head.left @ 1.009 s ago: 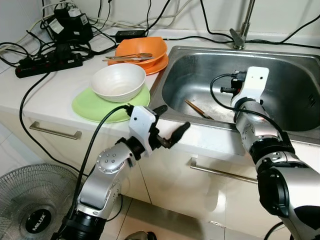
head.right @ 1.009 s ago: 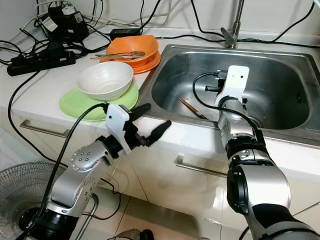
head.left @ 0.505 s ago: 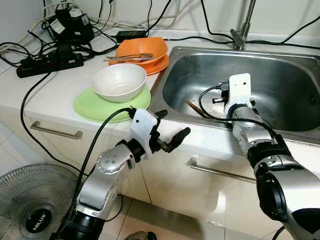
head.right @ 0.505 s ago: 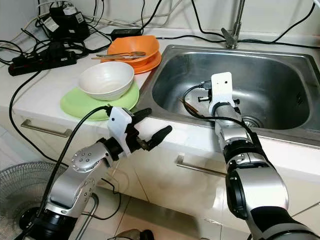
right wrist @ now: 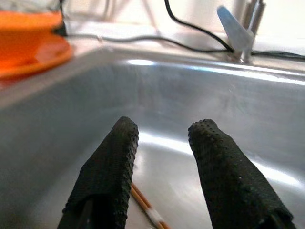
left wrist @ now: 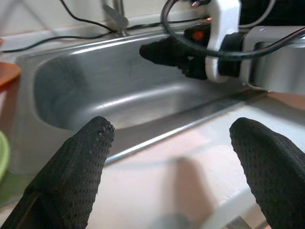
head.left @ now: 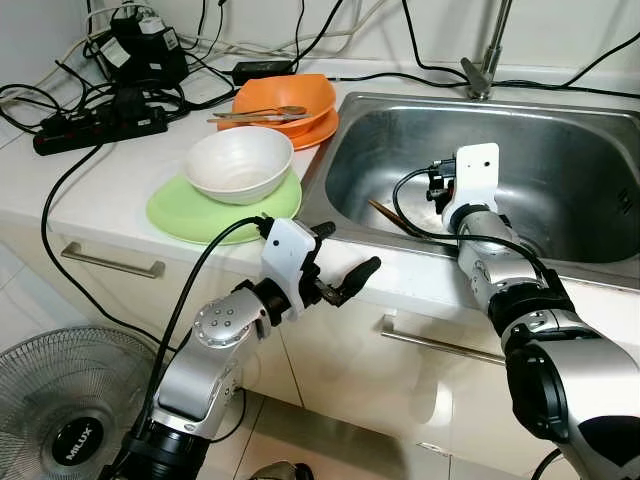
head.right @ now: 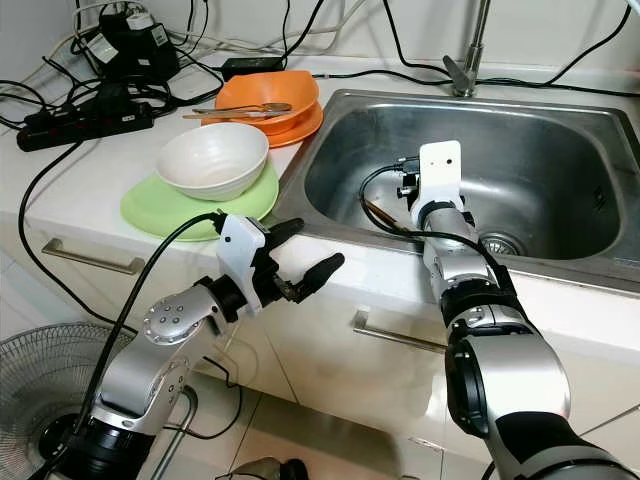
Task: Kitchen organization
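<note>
- Above the steel sink (head.left: pixel 560 120), the right pincer (right wrist: pixel 162 157) is held about level with its two black fingers slightly parted and empty, well above the chopsticks (head.left: pixel 392 217) lying on the basin floor.
- Before the bench (head.left: pixel 90 190) edge, the left pincer (head.left: pixel 343 262) is held wide open, gripping nothing.
- On the bench left of the sink, a white bowl (head.left: pixel 238 164) sits on a green plate (head.left: pixel 180 215).
- Behind them, an orange bowl (head.left: pixel 290 98) holding a spoon (head.left: pixel 262 113) rests on an orange plate (head.left: pixel 318 132).
- Black cables and a power strip (head.left: pixel 95 124) lie at the back.
</note>
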Controlling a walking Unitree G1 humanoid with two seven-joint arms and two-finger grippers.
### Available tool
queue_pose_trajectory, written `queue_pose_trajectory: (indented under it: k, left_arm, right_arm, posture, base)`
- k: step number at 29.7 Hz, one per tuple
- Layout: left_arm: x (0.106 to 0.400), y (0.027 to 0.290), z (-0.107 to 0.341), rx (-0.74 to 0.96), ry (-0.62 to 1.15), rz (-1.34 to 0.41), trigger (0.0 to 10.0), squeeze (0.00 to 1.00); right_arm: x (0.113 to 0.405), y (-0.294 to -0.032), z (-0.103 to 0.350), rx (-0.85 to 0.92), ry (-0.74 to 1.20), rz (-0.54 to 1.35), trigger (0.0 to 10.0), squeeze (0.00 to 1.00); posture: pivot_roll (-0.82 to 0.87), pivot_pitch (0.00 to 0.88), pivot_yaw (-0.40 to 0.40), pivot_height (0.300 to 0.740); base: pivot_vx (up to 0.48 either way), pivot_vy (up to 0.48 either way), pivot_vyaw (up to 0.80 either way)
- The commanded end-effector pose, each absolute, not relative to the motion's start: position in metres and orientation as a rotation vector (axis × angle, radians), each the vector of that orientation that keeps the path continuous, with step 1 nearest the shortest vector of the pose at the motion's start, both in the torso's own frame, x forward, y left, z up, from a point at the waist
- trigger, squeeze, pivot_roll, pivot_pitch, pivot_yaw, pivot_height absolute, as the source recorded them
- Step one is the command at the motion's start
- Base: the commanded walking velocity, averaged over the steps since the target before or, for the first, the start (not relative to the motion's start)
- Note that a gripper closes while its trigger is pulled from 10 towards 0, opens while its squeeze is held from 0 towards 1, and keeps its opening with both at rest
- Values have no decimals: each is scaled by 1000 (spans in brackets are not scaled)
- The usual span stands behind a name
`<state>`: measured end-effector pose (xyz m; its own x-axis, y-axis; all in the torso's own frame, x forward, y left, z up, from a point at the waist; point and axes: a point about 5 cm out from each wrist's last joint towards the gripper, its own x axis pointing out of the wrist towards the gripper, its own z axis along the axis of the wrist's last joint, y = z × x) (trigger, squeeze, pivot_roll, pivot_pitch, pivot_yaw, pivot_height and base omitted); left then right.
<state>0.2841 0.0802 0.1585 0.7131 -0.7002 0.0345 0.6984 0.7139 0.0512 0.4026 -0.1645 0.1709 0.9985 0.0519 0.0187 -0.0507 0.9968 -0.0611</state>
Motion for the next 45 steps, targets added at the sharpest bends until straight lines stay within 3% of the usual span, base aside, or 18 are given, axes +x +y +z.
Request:
queue_pose_trajectory:
  k: [1, 2, 3, 4, 17, 18, 19, 20, 21, 22, 33, 45]
  left_arm:
    - [290, 88, 164, 60, -79, -718, 10000, 0]
    - [291, 89, 165, 63, -82, -709, 10000, 0]
    - [292, 91, 167, 69, -91, -692, 10000, 545]
    - [293, 92, 168, 73, -98, -682, 10000, 1000]
    - [302, 103, 176, 79, -147, -582, 10000, 1000]
    - [305, 107, 179, 108, -159, -546, 10000, 1000]
    - [307, 109, 180, 127, -168, -520, 10000, 1000]
    - [309, 113, 184, 140, -180, -496, 10000, 882]
    - [312, 117, 188, 157, -195, -472, 10000, 263]
    - [315, 123, 194, 171, -218, -440, 10000, 0]
    - [315, 151, 222, 138, -393, -212, 10000, 0]
    - [316, 170, 235, 88, -468, -97, 10000, 0]
  right_arm:
    - [407, -154, 193, -20, -107, 98, 10000, 1000]
    - [407, -152, 194, -20, -111, 106, 10000, 1000]
    - [407, -149, 194, -13, -116, 133, 10000, 1000]
    - [407, -146, 195, -8, -119, 152, 10000, 1000]
    - [387, -125, 206, 103, -242, 419, 10000, 1000]
    - [384, -124, 208, 117, -251, 438, 10000, 878]
    - [382, -123, 209, 126, -255, 451, 10000, 435]
    - [380, -123, 211, 130, -258, 454, 10000, 0]
    - [379, -122, 211, 137, -258, 460, 10000, 0]
    - [376, -120, 212, 143, -260, 465, 10000, 0]
    - [361, -110, 223, 149, -304, 519, 10000, 0]
    - [354, -112, 239, 139, -331, 519, 10000, 0]
  posture:
    - [11, 46, 122, 740]
    - [11, 46, 122, 740]
    - [11, 45, 120, 740]
    - [11, 45, 120, 740]
    - [-10, 47, 121, 740]
    - [-14, 47, 123, 740]
    - [-14, 47, 123, 740]
    - [-16, 45, 125, 740]
    - [-16, 45, 125, 740]
    - [-15, 45, 124, 740]
    - [-19, 46, 119, 740]
    - [-27, 37, 124, 740]
  base:
    - [0, 0, 0]
    - [0, 0, 0]
    - [0, 0, 0]
    - [0, 0, 0]
    - [0, 0, 0]
    - [0, 0, 0]
    - [0, 0, 0]
    - [0, 0, 0]
    - [0, 0, 0]
    - [0, 0, 0]
    - [0, 0, 0]
    - [0, 0, -610]
